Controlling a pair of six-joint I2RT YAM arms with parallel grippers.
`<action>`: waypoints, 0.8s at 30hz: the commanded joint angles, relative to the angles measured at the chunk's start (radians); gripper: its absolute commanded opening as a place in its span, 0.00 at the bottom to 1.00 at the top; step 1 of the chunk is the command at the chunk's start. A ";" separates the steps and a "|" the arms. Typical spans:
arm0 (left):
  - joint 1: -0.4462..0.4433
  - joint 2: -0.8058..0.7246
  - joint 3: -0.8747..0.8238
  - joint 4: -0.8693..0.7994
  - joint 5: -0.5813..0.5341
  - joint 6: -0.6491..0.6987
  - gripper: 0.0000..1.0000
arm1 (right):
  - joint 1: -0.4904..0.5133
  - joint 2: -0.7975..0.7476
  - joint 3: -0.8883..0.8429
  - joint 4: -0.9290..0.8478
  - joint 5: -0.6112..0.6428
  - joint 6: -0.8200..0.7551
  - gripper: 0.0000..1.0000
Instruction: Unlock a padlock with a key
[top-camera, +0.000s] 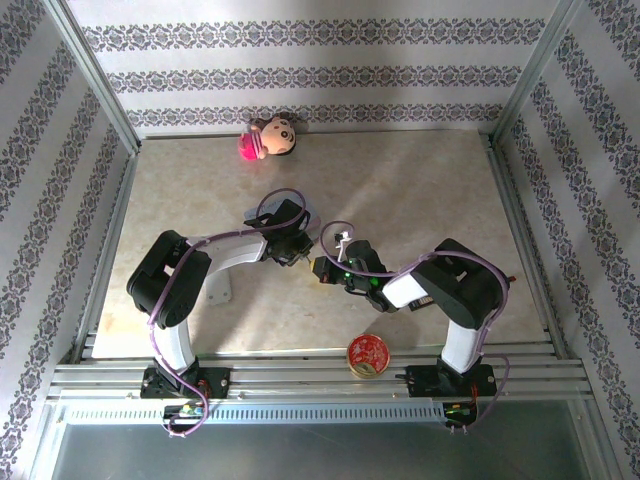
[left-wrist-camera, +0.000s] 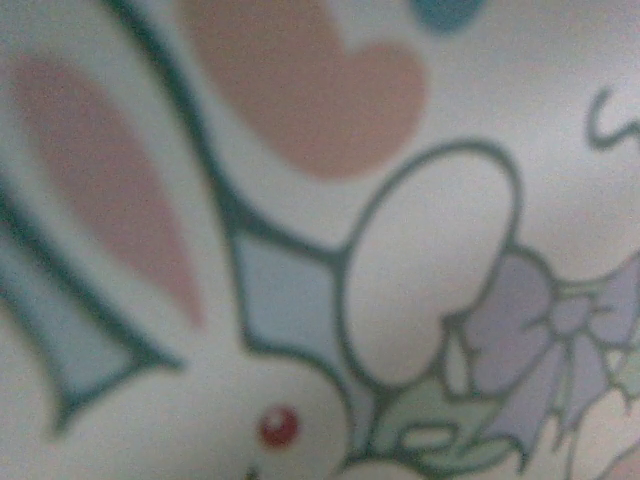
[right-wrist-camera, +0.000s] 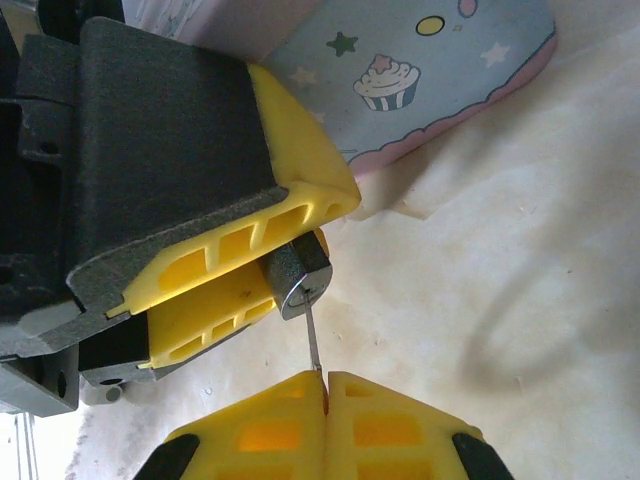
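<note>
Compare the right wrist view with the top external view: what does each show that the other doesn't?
Right wrist: the detail. The left hand grips the small dark padlock, and the right hand pinches a thin key whose tip meets the lock's metal face; a pale blue cupcake-print box lies beyond them. Top external: the layout, with a pink doll at the table's far edge and a red round tin near the arm bases. Shared: both hands meeting at mid-table.
</note>
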 joint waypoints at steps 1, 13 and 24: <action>-0.012 -0.015 -0.008 -0.008 0.083 -0.018 0.16 | -0.012 0.026 0.036 0.121 0.007 0.031 0.00; -0.012 -0.021 -0.015 -0.018 0.093 -0.003 0.16 | -0.058 0.077 0.016 0.258 -0.034 0.091 0.00; -0.013 -0.020 -0.015 -0.016 0.112 0.010 0.16 | -0.075 0.111 0.031 0.305 -0.060 0.113 0.00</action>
